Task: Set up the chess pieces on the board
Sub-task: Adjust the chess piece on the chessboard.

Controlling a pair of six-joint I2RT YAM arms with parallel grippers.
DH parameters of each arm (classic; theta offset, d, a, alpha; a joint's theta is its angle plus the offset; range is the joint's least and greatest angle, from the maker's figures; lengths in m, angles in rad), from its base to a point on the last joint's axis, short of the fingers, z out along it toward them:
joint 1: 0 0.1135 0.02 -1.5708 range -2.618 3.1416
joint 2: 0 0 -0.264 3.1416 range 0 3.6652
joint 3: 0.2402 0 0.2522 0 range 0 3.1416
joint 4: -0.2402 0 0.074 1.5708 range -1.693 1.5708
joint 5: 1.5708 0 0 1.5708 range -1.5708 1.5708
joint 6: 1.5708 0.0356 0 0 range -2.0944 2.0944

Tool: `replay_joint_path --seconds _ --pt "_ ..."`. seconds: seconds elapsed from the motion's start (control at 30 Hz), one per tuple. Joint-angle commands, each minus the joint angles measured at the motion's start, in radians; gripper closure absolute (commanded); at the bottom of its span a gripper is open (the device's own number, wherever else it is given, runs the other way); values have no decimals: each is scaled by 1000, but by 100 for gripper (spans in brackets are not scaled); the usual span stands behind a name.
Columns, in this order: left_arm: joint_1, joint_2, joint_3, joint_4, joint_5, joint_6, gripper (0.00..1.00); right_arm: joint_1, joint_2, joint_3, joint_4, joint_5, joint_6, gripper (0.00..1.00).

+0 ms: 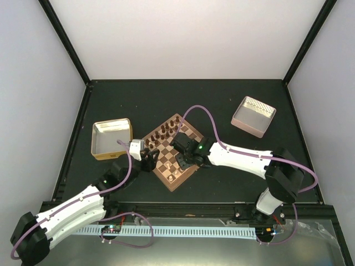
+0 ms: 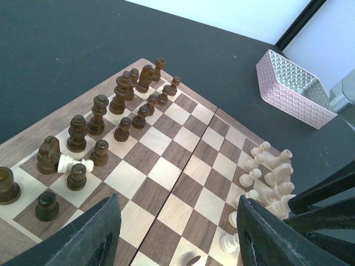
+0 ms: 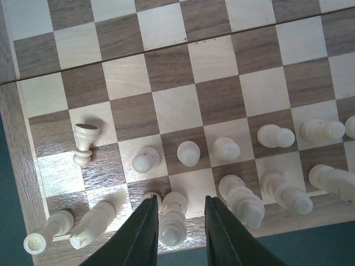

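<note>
Begin with the dark tabletop [image 1: 194, 100] and, on it, the board [image 1: 168, 168], turned cornerwise between both arms. Next, the right gripper [image 3: 179, 200], hanging over the board's near-right rim with jaws apart, not clamped on anything. Opposite, the left gripper [image 2: 177, 198], jaws spread wide and empty, looking across the middle squares.

Then the chess pieces: dark set [image 2: 100, 113] ranked along the far-left side, pale set [image 3: 224, 148] along the side under the right gripper. Among the pale ones, notice one tall piece [image 3: 173, 219] in the outer row. Stands upright, long axis pointing up toward the wrist camera, exactly between the two right fingers [image 3: 145, 233], with a small gap on one side and hardly any on the other. Cannot tell whether touches the finger there. Probably asks only for closing, no sideways travel, so work for the right arm.

Smallest: a fallen pawn [image 3: 83, 143] lying near the pale rows, and a second fallen pawn [image 2: 75, 162], also pale, lying among the dark pieces, nearer to the left gripper.
</note>
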Motion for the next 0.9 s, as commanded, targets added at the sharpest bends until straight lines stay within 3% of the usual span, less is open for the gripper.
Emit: replay_joint_path --seconds 0.0,0.3,0.87 --pt "5 1 -1 33 15 10 41 -5 6 -13 -16 -6 16 75" --pt "6 12 0 36 15 7 42 -4 18 -26 0 -52 7 74" --pt "6 14 2 29 2 5 42 -4 40 -36 -33 8 10 84"
